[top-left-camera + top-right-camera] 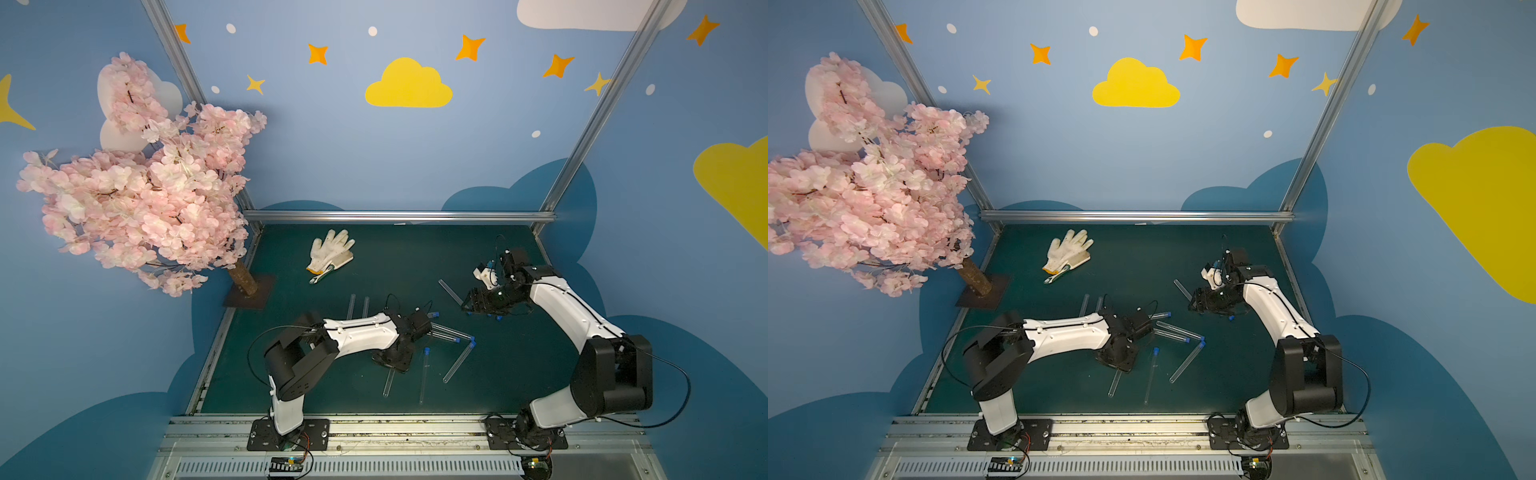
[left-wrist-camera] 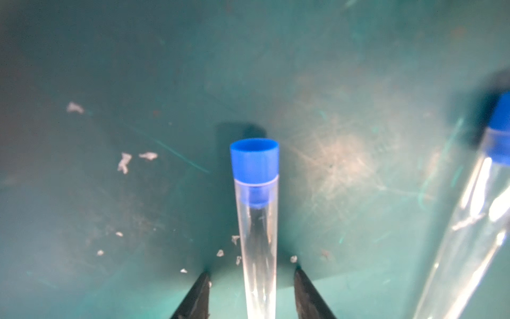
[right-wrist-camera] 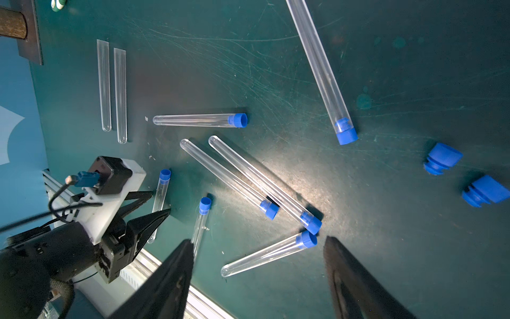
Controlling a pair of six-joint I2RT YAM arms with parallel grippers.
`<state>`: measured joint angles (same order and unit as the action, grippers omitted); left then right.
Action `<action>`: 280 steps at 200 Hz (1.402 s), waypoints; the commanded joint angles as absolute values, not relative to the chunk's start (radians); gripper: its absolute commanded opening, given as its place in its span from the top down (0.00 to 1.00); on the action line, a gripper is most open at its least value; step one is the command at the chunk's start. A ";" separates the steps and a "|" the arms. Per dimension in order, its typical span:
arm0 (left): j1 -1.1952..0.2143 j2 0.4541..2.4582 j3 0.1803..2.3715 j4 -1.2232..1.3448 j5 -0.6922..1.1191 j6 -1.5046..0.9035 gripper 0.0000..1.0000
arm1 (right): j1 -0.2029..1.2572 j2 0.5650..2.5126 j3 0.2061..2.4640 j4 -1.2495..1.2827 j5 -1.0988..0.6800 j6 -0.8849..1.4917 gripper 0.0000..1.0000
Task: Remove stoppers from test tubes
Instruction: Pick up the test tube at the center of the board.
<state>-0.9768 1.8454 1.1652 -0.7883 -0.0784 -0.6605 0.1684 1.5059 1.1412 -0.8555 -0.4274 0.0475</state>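
Left wrist view: the test tube (image 2: 258, 248) I am after lies flat on the green mat (image 2: 110, 69). It runs straight out between the tips of my left gripper (image 2: 251, 272), with its stopper (image 2: 254, 157) seated in the far end.
Left jaws: apart, one on each side of the tube, with a sliver of mat showing on both sides; nothing is clamped.
Right jaws: my right gripper (image 3: 258, 240) stands wide apart and empty, hanging above the scatter of tubes.
Right wrist view: two loose stoppers (image 3: 443, 161) lie on the mat well apart from the pile, and two bare tubes (image 3: 104, 85) lie side by side. I count seven tubes capped (the one under my left gripper included).
Step in hand: by my reading, closing the left jaws on the tube body so the right can come for the plug.
How to do it well: I would close slowly and evenly, since a round clear tube will likely roll or squirt out if one tip touches first. I would grip where I am, well back from the stopper, leaving the capped end free for the other jaws.
Lift: I would raise it only once the tube sits firm, keeping it level and clear of the neighbouring capped tube (image 2: 474, 221).
Pull: straight along the tube's axis, perhaps with a slight twist.
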 commanded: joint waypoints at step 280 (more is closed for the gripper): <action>-0.819 1.485 1.033 -0.590 -0.012 -0.365 0.88 | 0.133 1.426 1.094 -0.833 -0.669 0.008 0.29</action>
